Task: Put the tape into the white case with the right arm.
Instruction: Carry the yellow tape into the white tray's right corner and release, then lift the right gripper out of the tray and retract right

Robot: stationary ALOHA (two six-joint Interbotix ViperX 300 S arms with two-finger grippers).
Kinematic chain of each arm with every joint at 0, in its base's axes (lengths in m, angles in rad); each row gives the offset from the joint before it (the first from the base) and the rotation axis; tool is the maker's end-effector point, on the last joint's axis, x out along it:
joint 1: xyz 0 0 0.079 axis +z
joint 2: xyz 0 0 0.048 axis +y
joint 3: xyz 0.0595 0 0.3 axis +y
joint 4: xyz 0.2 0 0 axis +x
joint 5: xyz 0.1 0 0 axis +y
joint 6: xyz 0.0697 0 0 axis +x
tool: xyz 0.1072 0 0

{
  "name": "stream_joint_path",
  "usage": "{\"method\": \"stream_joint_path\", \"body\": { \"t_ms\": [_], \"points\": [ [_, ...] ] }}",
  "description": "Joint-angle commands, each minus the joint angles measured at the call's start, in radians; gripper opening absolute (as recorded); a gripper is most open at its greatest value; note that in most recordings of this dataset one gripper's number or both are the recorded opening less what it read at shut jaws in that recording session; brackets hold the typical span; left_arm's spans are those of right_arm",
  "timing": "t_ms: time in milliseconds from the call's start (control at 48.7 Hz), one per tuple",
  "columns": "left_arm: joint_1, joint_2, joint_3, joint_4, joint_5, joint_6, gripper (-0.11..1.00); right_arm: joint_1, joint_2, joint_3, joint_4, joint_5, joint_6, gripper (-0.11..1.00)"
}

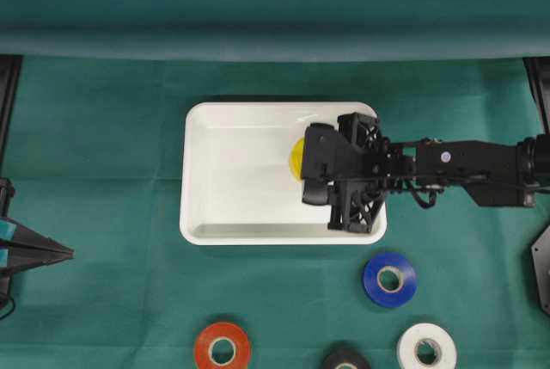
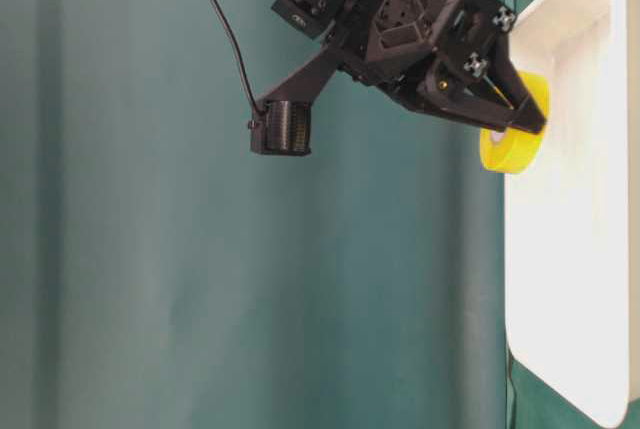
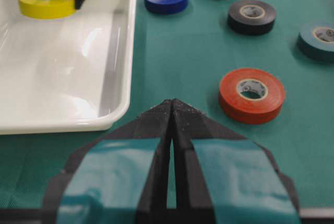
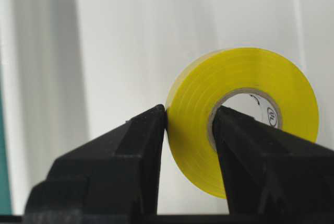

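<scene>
Right gripper [image 4: 190,125] pinches the yellow tape [image 4: 245,119] by its wall, one finger in the core, at the white case's [image 1: 223,171] three o'clock; opening unevenly might roll it.

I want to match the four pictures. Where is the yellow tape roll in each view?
Overhead: yellow tape roll, mid-right in the white case, mostly hidden under the right gripper.
Table-level: upper right, against the case.
Left wrist: top left.
Right wrist: centre right.
Shared landmark: the white case.
</scene>
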Motion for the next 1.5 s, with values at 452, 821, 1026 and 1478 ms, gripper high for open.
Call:
{"method": "stream_joint_path", "body": {
  "t_ms": [452, 821, 1026, 1478],
  "points": [
    [0.002, 0.006, -0.008, -0.002, -0.005, 0.002, 0.00, -0.080, -0.032, 0.023, -0.017, -0.015, -0.006, 0.02],
    [0.002, 0.008, -0.009, -0.003, -0.005, 0.002, 0.00, -0.095, -0.034, 0.025, -0.017, -0.015, -0.006, 0.02],
    [0.002, 0.006, -0.009, -0.003, -0.005, 0.002, 0.00, -0.100, -0.032, 0.029, -0.021, -0.017, -0.005, 0.16],
    [0.002, 0.006, -0.008, -0.002, -0.005, 0.002, 0.00, -0.101, -0.041, 0.034, -0.034, -0.014, -0.005, 0.74]
  ]
}}
